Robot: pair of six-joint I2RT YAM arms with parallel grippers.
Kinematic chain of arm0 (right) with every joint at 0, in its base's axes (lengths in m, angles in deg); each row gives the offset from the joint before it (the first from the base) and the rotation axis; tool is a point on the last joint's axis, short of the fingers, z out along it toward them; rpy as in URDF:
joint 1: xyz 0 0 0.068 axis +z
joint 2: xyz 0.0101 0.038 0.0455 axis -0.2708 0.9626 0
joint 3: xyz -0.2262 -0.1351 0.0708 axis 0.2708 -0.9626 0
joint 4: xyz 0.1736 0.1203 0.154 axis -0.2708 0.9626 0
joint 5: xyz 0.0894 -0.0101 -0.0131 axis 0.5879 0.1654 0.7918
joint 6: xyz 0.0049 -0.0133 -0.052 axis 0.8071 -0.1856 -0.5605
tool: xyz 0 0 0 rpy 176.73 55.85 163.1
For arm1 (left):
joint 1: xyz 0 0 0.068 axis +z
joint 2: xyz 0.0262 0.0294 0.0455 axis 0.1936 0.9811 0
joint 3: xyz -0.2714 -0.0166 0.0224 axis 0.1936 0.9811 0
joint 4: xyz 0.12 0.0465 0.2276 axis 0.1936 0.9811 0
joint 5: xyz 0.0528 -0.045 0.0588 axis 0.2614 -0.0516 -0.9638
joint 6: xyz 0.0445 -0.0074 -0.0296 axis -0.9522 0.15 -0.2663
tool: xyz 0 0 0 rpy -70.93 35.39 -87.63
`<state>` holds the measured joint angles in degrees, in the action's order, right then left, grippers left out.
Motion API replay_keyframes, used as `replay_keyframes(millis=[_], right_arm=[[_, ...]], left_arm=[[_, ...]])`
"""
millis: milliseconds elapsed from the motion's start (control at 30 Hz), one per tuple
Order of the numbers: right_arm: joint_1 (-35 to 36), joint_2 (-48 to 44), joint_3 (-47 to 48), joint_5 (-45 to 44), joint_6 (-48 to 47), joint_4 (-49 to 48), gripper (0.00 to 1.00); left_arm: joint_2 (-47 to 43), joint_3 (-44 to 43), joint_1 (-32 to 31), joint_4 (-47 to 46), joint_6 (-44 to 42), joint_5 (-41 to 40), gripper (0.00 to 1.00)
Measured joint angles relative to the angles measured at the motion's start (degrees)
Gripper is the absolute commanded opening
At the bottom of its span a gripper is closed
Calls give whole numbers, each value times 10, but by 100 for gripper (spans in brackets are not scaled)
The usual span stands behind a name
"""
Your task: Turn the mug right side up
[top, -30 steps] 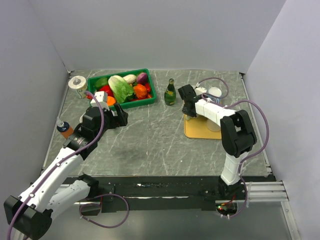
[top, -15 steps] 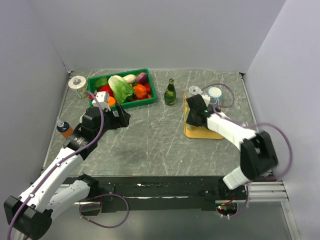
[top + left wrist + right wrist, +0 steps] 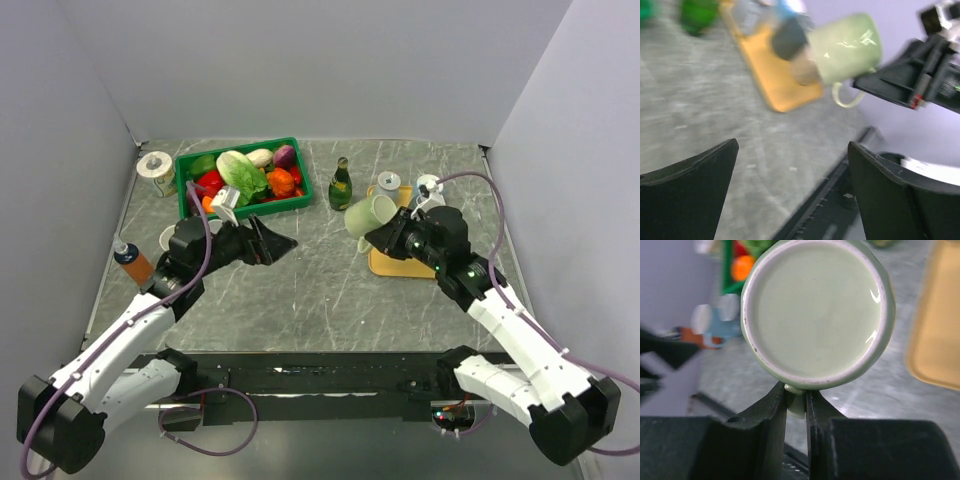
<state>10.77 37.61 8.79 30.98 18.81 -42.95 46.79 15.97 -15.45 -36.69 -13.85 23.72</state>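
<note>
A pale green mug (image 3: 369, 215) hangs in the air on its side, over the table left of the orange tray (image 3: 398, 264). My right gripper (image 3: 380, 238) is shut on the mug's handle. In the right wrist view the mug's round base (image 3: 817, 310) faces the camera, and the handle is pinched between the fingers of the gripper (image 3: 796, 400). My left gripper (image 3: 282, 245) is open and empty, pointing right toward the mug with a gap between. In the left wrist view the mug (image 3: 847, 45) floats beyond the open gripper (image 3: 792, 146).
A green crate of vegetables (image 3: 185, 190) stands at the back left, a green bottle (image 3: 341, 185) beside it. Two small cans (image 3: 388, 181) stand at the tray's far end. An orange bottle (image 3: 130, 259), a white cup (image 3: 169, 238) and a tin (image 3: 155, 166) are at the left.
My right arm has pulled back and lifted the mug off the tray, carrying it left and tipping it sideways. My left gripper has swung right toward it.
</note>
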Motion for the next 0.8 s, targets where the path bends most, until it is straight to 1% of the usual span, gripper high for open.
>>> replay_keyframes(millis=[67, 167, 267, 367, 433, 567, 667, 800], right_arm=[[1, -18, -5, 35, 14, -36, 0], [6, -37, -13, 80, 35, -91, 0], [16, -47, -19, 122, 56, -149, 0], [24, -53, -22, 153, 72, -196, 0], [31, -58, -27, 176, 84, -235, 0], [44, -62, -29, 198, 96, -281, 0], [62, -62, -29, 210, 99, -315, 0], [83, -62, -29, 222, 98, -338, 0]], left_arm=[[8, 16, -9, -54, 33, 47, 96], [14, 25, -35, -107, 63, 92, 96], [14, 23, -76, -148, 71, 117, 96], [15, 15, -110, -168, 71, 131, 96], [16, 10, -125, -184, 71, 136, 96], [26, 9, -136, -226, 86, 130, 96], [38, 11, -141, -273, 119, 119, 96], [53, 26, -148, -362, 171, 104, 96]])
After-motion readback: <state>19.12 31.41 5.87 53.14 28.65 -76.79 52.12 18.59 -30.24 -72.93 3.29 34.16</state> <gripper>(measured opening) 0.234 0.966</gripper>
